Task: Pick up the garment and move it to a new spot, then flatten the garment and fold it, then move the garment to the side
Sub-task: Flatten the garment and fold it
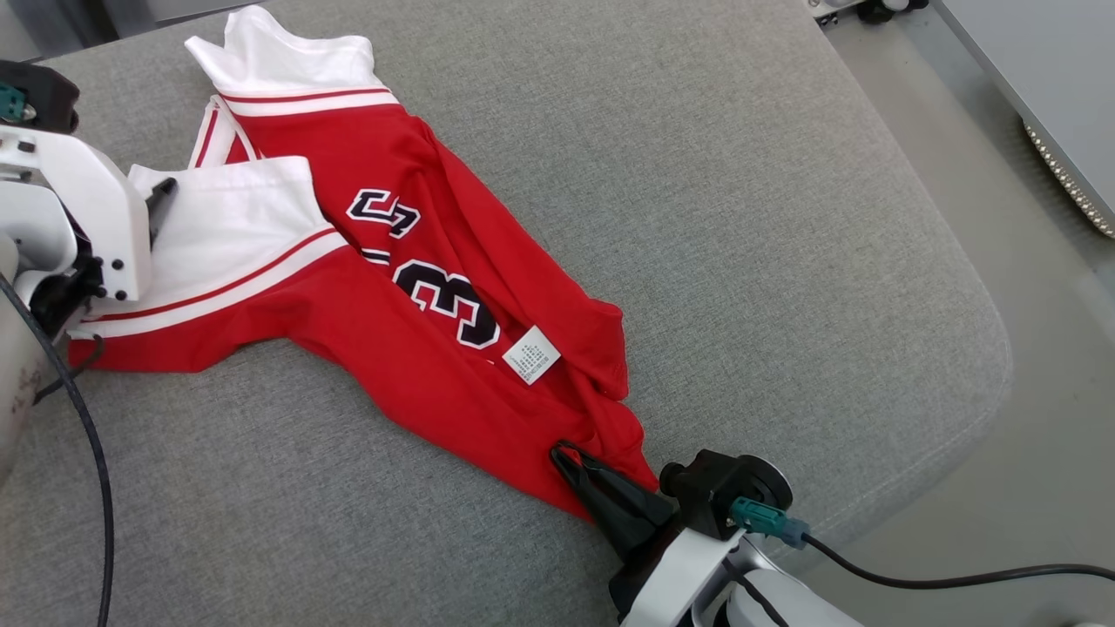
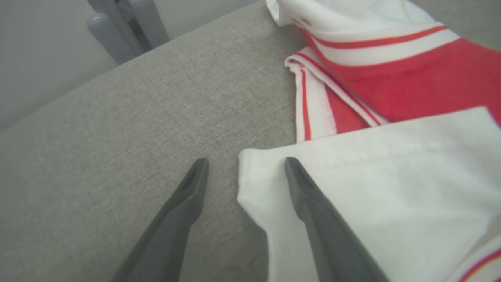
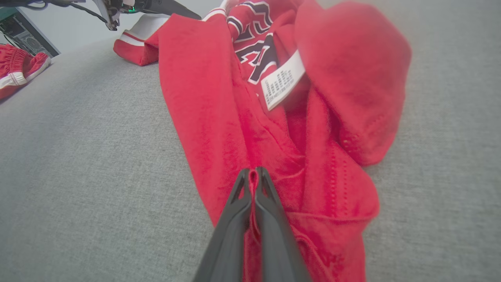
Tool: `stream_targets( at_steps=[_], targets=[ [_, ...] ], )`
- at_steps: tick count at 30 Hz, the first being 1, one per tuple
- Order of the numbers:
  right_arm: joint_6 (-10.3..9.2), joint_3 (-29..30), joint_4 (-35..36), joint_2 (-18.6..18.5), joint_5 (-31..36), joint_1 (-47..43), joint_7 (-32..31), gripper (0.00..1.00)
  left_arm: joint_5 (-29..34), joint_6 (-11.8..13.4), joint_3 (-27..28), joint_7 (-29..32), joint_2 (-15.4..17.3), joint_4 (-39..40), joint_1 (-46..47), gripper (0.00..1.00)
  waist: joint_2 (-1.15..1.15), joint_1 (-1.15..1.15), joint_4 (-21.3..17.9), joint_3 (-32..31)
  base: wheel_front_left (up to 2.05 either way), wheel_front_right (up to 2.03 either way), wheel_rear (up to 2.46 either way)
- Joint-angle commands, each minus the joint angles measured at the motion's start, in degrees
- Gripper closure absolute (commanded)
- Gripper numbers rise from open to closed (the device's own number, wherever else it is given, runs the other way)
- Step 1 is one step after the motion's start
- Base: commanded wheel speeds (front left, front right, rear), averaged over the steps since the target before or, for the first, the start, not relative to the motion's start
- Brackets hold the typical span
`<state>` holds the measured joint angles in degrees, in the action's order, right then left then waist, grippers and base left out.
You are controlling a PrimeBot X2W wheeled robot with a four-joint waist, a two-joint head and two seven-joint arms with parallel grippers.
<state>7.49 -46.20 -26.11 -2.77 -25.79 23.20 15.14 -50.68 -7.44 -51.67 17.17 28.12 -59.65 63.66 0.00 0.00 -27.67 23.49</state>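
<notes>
Head view: one red jersey (image 1: 409, 287), white at the sleeves, with dark lettering and a numeral, lies on a grey cushion (image 1: 740, 218). It runs bunched and twisted on a diagonal from the upper left of the frame to lower centre. The right gripper (image 1: 566, 457) sits at the lower end, and in the right wrist view its jaws are pressed together on a thin pinch of red hem. The left gripper (image 2: 246, 160) is at the white sleeve (image 1: 235, 218) at the frame's left. Its jaws are apart, one finger over the sleeve's corner and the other over bare cushion; I cannot tell whether they touch the cloth. Handling, by judgement: light, limp knit with no stiffness. It will likely sag and trail from any single hold, and the layers may drag along together. The surface looks slightly napped, so grip should be fair, though a thin pinch could slip under a hard pull. The best holds appear to be opposite edges, hem corner and sleeve or shoulder seam, so that tension spreads it flat. Count: one jersey on the cushion, two white sleeves showing, one care label (image 1: 530, 354) turned outward, two grippers. One other red-and-white cloth (image 3: 19, 66) shows at the upper left of the right wrist view, on the cushion.
</notes>
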Motion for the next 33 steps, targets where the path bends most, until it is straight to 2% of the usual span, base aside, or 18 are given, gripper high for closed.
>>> stream_targets(
  at_steps=[1,15,16,18,25,33],
  targets=[
    [0.01,0.4,0.2,-0.3,-0.1,-0.2,0.0,1.0,0.2,0.0,-0.8,-0.1,0.5,-0.6,1.0,0.0,0.0,0.0,-0.1,0.2,0.0,0.0,0.0],
    [0.01,0.8,0.2,-0.3,-0.9,-0.1,0.0,1.0,-1.7,0.0,-4.9,1.1,0.4,-2.8,2.6,0.0,0.0,0.0,-0.4,1.3,0.0,0.0,0.0],
    [0.01,0.9,0.2,-0.3,-0.9,0.0,0.0,1.0,-1.8,0.0,-5.1,1.3,0.3,-2.9,2.7,0.23,0.0,0.0,-0.4,1.3,0.0,0.0,0.0],
    [0.01,1.1,0.1,-0.3,-0.9,0.1,0.0,1.0,-2.4,0.0,-5.6,1.6,0.2,-2.9,2.5,1.0,0.0,0.0,-0.3,1.3,0.0,0.0,0.0],
    [0.01,1.5,-0.7,-0.3,-0.7,0.1,0.0,1.0,-4.1,0.0,-6.7,-0.1,0.1,-2.3,3.0,1.0,0.0,0.0,0.3,1.1,0.0,0.0,0.0],
    [0.01,4.5,-1.8,-0.4,0.1,0.1,0.0,1.0,-5.2,0.0,-6.5,-7.5,-1.4,-3.4,2.3,1.0,0.0,0.0,2.4,-1.6,0.0,0.0,0.0]
  ],
)
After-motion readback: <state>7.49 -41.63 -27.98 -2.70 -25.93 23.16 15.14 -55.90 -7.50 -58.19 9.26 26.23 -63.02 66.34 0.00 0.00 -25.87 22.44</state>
